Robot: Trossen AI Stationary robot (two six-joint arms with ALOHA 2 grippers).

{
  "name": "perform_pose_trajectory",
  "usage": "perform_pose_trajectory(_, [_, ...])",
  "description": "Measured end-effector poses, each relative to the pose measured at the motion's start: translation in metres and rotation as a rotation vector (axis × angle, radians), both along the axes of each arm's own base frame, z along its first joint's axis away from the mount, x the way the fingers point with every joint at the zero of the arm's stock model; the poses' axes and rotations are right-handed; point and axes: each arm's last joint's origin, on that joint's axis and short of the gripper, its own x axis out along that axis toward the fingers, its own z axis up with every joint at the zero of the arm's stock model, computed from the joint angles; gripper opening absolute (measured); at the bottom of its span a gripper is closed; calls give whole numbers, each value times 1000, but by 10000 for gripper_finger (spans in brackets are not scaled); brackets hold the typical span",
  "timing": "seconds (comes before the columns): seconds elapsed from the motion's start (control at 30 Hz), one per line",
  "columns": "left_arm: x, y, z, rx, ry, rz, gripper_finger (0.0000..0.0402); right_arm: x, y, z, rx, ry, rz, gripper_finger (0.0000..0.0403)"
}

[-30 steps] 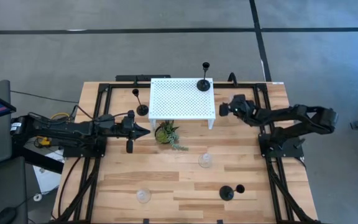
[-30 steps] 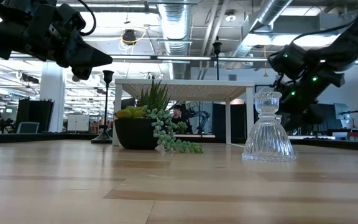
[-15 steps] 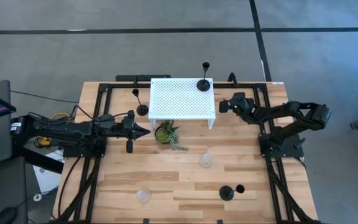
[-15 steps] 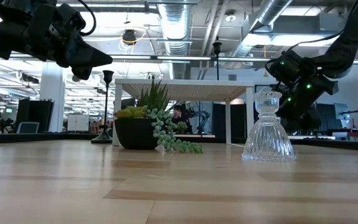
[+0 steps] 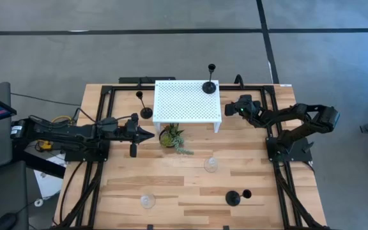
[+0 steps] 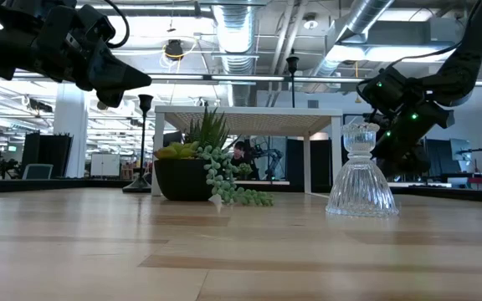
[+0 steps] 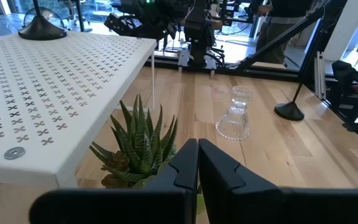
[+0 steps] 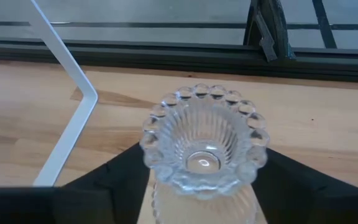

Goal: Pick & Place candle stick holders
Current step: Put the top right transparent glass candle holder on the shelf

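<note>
A clear glass candle stick holder stands on the table just right of the white stand. My right gripper slants down over it, open, one finger on each side of its beaded cup. My left gripper hangs shut and level left of the plant, holding nothing. One black holder stands on the stand's top by its round base. Another stands left of the stand, a third near the front edge. Two more glass holders stand on the table. My right gripper has its fingers close against the two sides of the glass holder's beaded cup, slanting down from the table's right. Whether they touch it I cannot tell. The holder stands upright on the table.
The stand's white leg is close beside the flanked holder. A black frame rail runs along the table's right side under my right arm. Bare wood lies between the plant and the front glass holders.
My right arm has drawn its elbow in toward the table, and its gripper has tipped a little further down and edged toward the white stand. My left arm has kept still.
</note>
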Motion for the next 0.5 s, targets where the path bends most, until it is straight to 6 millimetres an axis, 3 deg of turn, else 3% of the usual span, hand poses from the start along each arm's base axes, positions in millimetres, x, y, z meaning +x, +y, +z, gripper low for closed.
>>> perform_pose_trajectory(0.33, [0, 0, 0, 0, 0, 0, 12, 3, 2, 3, -31, 19, 23, 119])
perform_pose_trajectory(0.5, [0, 0, 0, 0, 0, 0, 12, 2, 11, 11, -2, 52, 78, 114])
